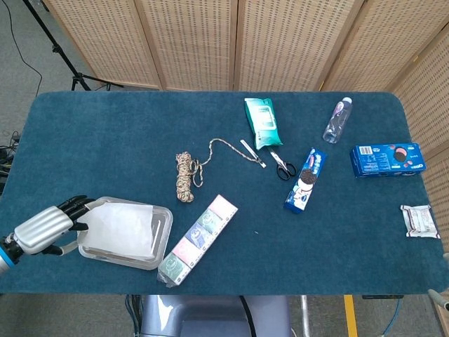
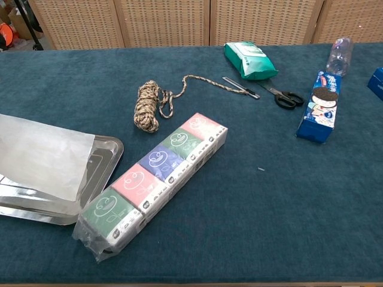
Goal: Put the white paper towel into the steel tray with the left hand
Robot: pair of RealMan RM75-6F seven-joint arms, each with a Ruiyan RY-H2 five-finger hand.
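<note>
The white paper towel (image 1: 119, 226) is spread over the steel tray (image 1: 163, 232) at the table's front left. In the chest view the paper towel (image 2: 42, 154) covers most of the tray (image 2: 106, 160), and its left part runs out of frame. My left hand (image 1: 45, 228) is just left of the tray, low over the table. Its dark fingertips (image 1: 78, 209) meet the towel's left edge and appear to pinch it. The chest view does not show the hand. My right hand's fingertips just show at the head view's right edge.
A wrapped row of tissue packs (image 1: 198, 239) lies right against the tray's right side. Behind it are a coiled rope (image 1: 185, 177), scissors (image 1: 283, 166), a green wipes pack (image 1: 262, 121), cookie packs (image 1: 306, 180), a bottle (image 1: 337, 120) and a blue box (image 1: 388, 159).
</note>
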